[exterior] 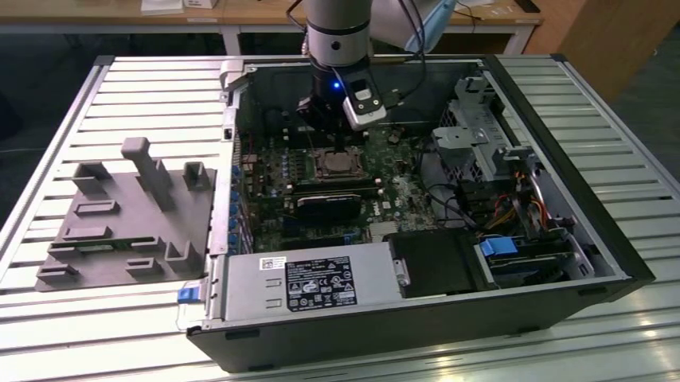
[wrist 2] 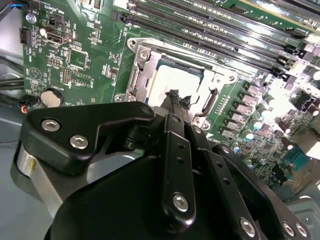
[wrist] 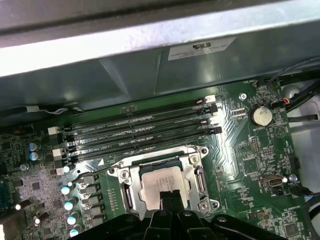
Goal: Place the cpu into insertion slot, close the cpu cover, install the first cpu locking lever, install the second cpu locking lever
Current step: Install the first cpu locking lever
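Observation:
The cpu, a silver square chip, lies flat in the insertion slot on the green board inside the open computer case. The cpu cover, a silver frame plate, lies down around the chip. A thin metal lever rod runs along the socket's side by the memory slots. My gripper hangs just over the chip's edge, its black fingertips close together with nothing between them. In the exterior view the gripper stands straight above the cpu.
Long black memory slots lie beside the socket, and a coin battery sits off to one side. A black heatsink block and the power supply sit nearer the case front. A grey fixture stands on the exterior view's left.

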You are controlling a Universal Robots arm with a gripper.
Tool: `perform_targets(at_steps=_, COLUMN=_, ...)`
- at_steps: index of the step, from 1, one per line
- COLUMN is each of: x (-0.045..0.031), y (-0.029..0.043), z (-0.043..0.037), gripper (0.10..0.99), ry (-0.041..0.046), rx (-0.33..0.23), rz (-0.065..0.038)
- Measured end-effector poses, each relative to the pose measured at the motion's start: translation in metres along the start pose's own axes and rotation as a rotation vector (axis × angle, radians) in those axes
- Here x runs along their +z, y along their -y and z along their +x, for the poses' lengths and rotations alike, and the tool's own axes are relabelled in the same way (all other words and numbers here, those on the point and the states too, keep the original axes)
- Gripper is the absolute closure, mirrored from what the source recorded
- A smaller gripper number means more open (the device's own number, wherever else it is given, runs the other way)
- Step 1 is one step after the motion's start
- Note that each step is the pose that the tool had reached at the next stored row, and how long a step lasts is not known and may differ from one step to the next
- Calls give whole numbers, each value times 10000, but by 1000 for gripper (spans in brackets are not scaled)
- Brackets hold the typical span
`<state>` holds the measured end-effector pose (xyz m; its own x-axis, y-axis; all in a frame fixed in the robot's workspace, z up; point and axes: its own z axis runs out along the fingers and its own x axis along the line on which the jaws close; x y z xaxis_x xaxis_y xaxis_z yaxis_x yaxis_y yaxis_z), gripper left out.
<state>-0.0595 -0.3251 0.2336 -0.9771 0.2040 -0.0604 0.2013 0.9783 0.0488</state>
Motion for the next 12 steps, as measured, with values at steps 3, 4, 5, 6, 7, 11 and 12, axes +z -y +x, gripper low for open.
perform_targets(at_steps=3, x=-57, y=-3, z=-3, gripper=980, ry=-4, rx=3, rz=-29)
perform_targets(at_steps=4, x=-80, y=-4, z=-5, gripper=980, ry=-8, rx=3, rz=-41)
perform_targets(at_steps=5, x=-102, y=-5, z=-6, gripper=980, ry=-10, rx=4, rz=-53)
perform_targets(at_steps=6, x=-126, y=-6, z=-8, gripper=980, ry=-11, rx=5, rz=-62)
perform_targets(at_steps=7, x=-149, y=-8, z=-9, gripper=980, ry=-14, rx=6, rz=-69)
perform_targets(at_steps=11, x=-243, y=-12, z=-15, gripper=980, ry=-18, rx=7, rz=-91)
perform_targets(at_steps=12, x=-267, y=-13, z=-16, gripper=980, ry=-19, rx=7, rz=-96)
